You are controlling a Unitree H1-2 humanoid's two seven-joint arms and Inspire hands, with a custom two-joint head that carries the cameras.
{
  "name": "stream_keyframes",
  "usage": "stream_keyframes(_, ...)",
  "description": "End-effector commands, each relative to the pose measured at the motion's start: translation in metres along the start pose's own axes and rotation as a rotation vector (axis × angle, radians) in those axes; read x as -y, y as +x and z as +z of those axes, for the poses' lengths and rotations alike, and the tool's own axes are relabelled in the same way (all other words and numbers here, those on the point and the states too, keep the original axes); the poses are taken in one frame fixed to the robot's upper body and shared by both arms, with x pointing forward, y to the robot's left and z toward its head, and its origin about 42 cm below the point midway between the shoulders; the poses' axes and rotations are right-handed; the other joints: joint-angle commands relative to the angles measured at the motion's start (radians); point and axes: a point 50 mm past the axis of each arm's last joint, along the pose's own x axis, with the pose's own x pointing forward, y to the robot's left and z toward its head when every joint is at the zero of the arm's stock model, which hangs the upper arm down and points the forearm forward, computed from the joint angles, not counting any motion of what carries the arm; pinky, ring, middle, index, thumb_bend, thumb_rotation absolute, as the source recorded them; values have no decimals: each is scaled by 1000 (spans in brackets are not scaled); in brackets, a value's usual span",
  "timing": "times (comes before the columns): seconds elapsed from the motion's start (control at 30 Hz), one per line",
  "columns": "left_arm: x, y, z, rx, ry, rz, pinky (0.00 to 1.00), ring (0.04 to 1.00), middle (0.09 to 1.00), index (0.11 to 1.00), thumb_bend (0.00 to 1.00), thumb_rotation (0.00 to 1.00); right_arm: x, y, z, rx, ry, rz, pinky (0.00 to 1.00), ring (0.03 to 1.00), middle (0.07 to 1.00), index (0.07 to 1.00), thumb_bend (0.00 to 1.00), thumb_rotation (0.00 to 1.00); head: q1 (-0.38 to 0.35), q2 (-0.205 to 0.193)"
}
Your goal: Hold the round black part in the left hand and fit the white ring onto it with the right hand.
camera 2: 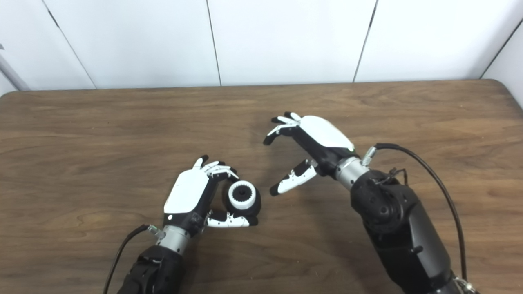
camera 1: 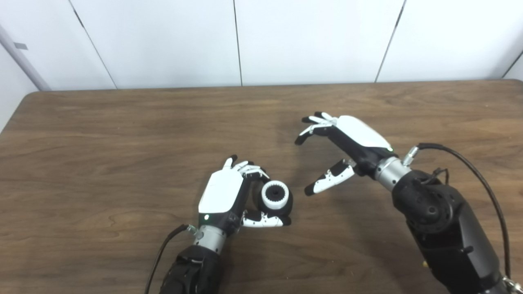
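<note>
- Your left hand [camera 1: 222, 196] grips the round black part [camera 1: 286, 206] near table centre; it looks rigid and light.
- The white ring [camera 1: 274, 195] already sits on it; hold the knurled rim.
- At two o'clock, your right hand [camera 1: 347, 145] hovers spread, empty.

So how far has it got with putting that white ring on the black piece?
It looks nearly done. The white ring already sits on the round black part, which the left robot hand grips. The right robot hand is open and empty, apart from them. Whether the ring is fully seated, I cannot tell.
</note>
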Motion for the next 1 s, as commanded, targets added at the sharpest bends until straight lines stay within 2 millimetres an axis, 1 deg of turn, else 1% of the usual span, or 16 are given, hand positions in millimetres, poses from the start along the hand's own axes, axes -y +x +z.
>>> stream_keyframes(0.0, -4, -1, -5, -4, 33, 3, 1000, 866, 761, 487, 524, 57, 18, -3, 6, 27, -18, -73, 1000, 1000, 933, 717, 1000, 268, -1, 1)
stream_keyframes(0.13, -6, -2, -8, -7, 27, 0, 1000, 865, 762, 492, 522, 64, 20, -7, 2, 10, -16, -85, 1000, 1000, 929, 716, 1000, 269, -3, 1)
stream_keyframes(0.27, -9, -1, -9, -9, 40, -3, 1000, 868, 784, 497, 521, 73, 20, -9, -2, 0, -11, -89, 1000, 1000, 929, 716, 1000, 270, -3, 0)
stream_keyframes(0.3, -10, -1, -10, -8, 42, -2, 1000, 871, 795, 603, 698, 148, 19, -9, -2, -3, -10, -90, 1000, 1000, 930, 717, 1000, 270, -3, 0)
stream_keyframes(0.33, -10, -1, -10, -6, 44, -5, 1000, 874, 801, 646, 759, 185, 19, -10, -3, -8, -7, -90, 1000, 1000, 930, 718, 1000, 271, -4, 0)
stream_keyframes(0.4, -12, 0, -10, -4, 45, -9, 1000, 889, 824, 721, 825, 263, 17, -10, -5, -13, -5, -90, 1000, 998, 932, 721, 1000, 274, -4, -1)
stream_keyframes(0.5, -13, 0, -10, -2, 41, -10, 1000, 897, 845, 779, 874, 318, 16, -10, -6, -20, -2, -92, 1000, 993, 928, 717, 1000, 275, -4, -1)
stream_keyframes(0.6, -16, -1, -10, -1, 38, -8, 1000, 911, 868, 818, 903, 352, 14, -10, -8, -26, -2, -92, 1000, 992, 925, 712, 1000, 281, -4, -3)
stream_keyframes(0.8, -20, -4, -12, -8, 35, 1, 1000, 923, 877, 853, 926, 393, 12, -10, -10, -27, 6, -99, 1000, 992, 922, 708, 993, 293, -2, -5)
stream_keyframes(0.87, -23, -5, -12, -9, 25, 7, 1000, 925, 877, 829, 923, 394, 11, -9, -11, -30, 13, -102, 1000, 994, 922, 708, 990, 297, -1, -7)
stream_keyframes(0.97, -26, -7, -13, -9, 11, 20, 1000, 919, 867, 765, 904, 369, 9, -8, -13, -36, 14, -103, 1000, 994, 921, 708, 991, 305, -1, -9)
